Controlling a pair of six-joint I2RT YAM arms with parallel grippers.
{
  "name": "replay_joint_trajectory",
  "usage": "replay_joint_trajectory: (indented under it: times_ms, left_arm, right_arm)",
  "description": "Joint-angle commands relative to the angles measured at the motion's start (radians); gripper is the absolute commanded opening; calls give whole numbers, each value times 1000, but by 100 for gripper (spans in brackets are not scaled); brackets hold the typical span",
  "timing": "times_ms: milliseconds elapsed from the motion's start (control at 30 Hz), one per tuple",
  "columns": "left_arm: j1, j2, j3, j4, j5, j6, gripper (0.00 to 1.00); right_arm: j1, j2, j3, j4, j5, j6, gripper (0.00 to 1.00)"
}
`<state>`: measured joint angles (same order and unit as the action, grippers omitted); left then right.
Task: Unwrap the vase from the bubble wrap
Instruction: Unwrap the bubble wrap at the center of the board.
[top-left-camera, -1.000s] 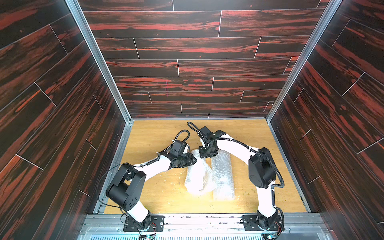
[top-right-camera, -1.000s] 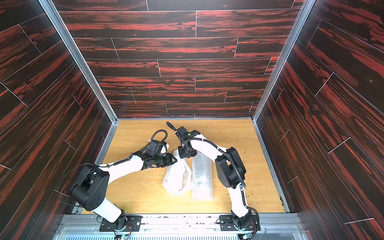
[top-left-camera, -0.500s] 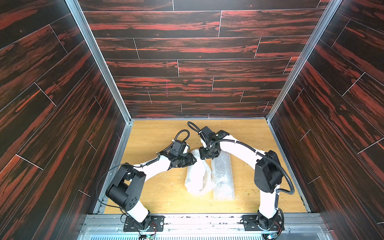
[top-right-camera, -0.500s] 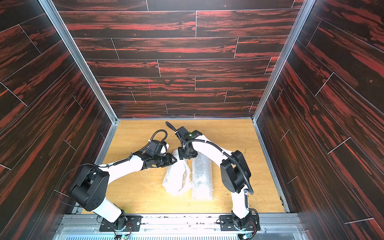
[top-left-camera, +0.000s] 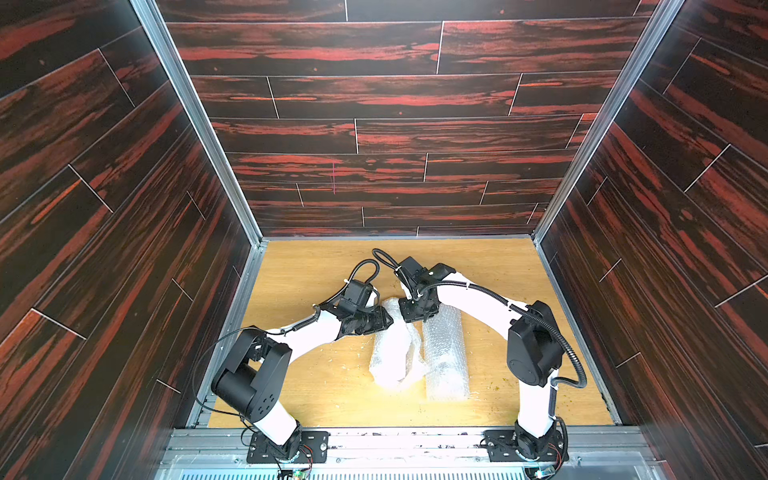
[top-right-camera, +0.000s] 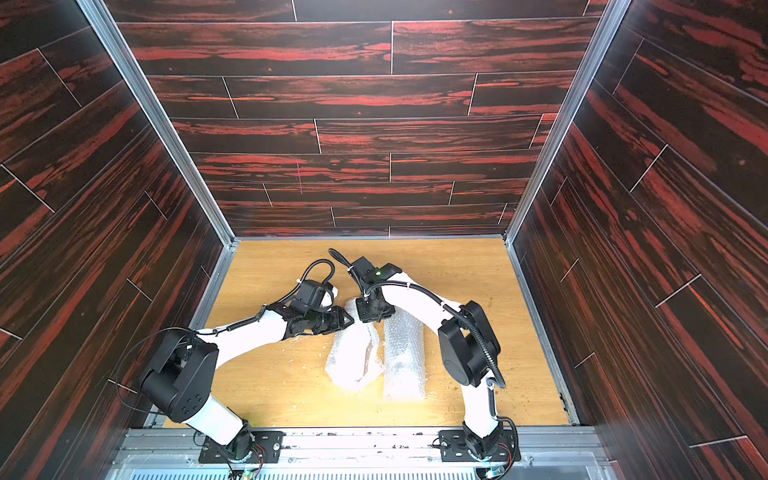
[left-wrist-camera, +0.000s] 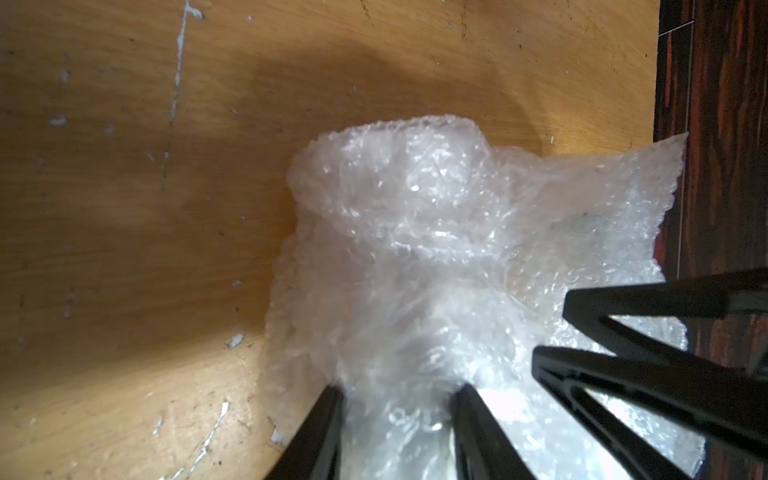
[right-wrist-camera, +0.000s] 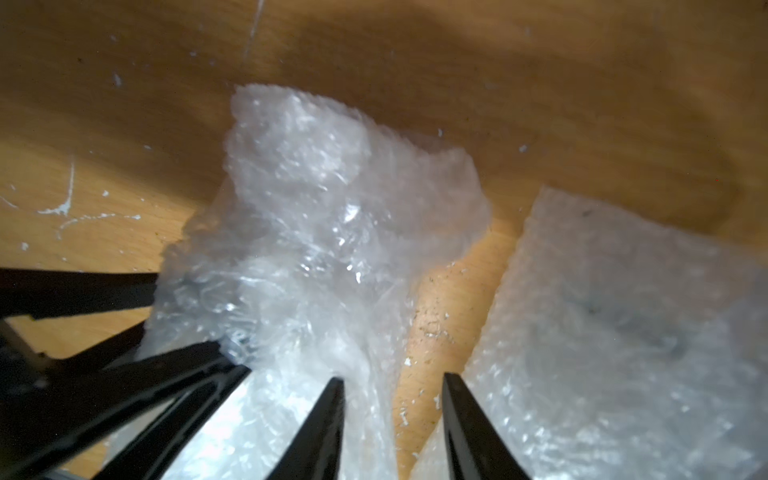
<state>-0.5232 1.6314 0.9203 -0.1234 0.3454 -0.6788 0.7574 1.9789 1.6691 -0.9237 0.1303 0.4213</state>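
Two pieces of bubble wrap lie side by side on the wooden floor: a crumpled bundle and a flatter roll. The vase is hidden. My left gripper is part open around the far end of the crumpled bundle, which fills the space between its fingers. My right gripper stands open just beside it. One of its fingers touches a flap of the crumpled bundle, the other is next to the flat roll, and bare wood shows between them.
The wooden floor is scuffed, with white flecks. Dark red-streaked walls close in on three sides, with metal corner rails. Both arm bases stand on the metal rail at the front edge.
The right arm's elbow has swung outward to the right while its gripper stayed at the far end of the wrap. The left arm and both pieces of wrap have not moved.
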Motion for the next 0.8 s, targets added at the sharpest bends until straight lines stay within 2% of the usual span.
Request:
replay_joint_trajectory:
  times_ms: [0,233,467,600,767]
  left_arm:
    - [-12,81,-66,-223,-94,19,43]
    - [-12,79,-60,-234,-101,24,43]
    - [-12,79,-52,-237,-102,25,43]
    - [-12,79,-51,-237,-102,25,43]
    - [-12,73,-61,-235,-100,25,43]
  right_arm:
    - [4,63,26,-12,23,-29,39]
    - [11,75,35,-4,5,-42,41]
    - [47,81,29,-27,34,-67,52]
    - [57,71,-31,-13,66,-62,52]
    - [53,102,4,-31,98,-72,48]
